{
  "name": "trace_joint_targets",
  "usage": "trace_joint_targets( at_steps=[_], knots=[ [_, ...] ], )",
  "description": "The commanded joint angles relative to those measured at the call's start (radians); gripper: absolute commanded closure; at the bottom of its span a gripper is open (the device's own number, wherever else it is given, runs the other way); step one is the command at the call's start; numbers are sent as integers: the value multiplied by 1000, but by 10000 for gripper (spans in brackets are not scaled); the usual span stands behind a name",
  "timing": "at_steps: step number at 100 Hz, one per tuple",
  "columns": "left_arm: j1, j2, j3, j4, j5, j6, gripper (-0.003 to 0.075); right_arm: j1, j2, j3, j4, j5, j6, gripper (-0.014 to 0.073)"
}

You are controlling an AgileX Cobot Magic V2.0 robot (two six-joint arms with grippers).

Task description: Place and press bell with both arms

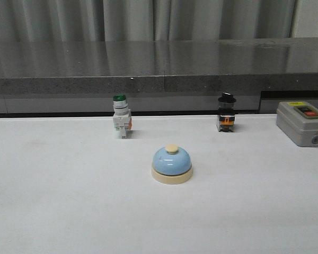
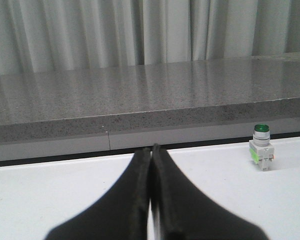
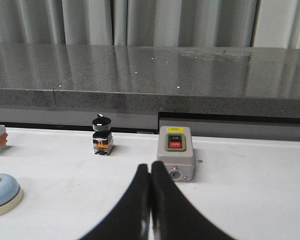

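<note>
The bell (image 1: 171,164) sits upright on the white tabletop (image 1: 58,201), close to the middle, its glossy light-blue dome on a cream round base with the cream button on top. Nothing touches it, and neither arm shows in the front view.

Taking the bell as the clock's centre in the front view, a green-capped push-button switch (image 1: 121,123) stands at about 11 o'clock, well apart from it. A black-capped switch (image 1: 226,119) with an orange band stands at about 1 o'clock, also well apart. Farther out at about 2 o'clock, near the tabletop's edge of view, lies a grey box (image 1: 303,123) with a red and a black button on its face. All three stand toward the back of the tabletop, in front of a long grey stone ledge (image 1: 159,66) with pale curtains behind.

The left gripper (image 2: 151,197) is clenched, its two black fingers pressed together with nothing between them; the green-capped switch is in its view, well apart. The right gripper (image 3: 150,205) is likewise clenched on nothing, with the grey box just beyond its tips and the bell off to one side.
</note>
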Motion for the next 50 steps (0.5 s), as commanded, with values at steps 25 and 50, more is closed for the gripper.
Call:
trace_joint_targets(
  at_steps=[25, 50],
  knots=[
    [1, -29, 43, 0, -80, -10, 741, -6, -18, -14, -9, -155, -5, 654],
    [1, -29, 43, 0, -80, -10, 741, -5, 11, -123, -9, -93, -5, 654]
  ],
)
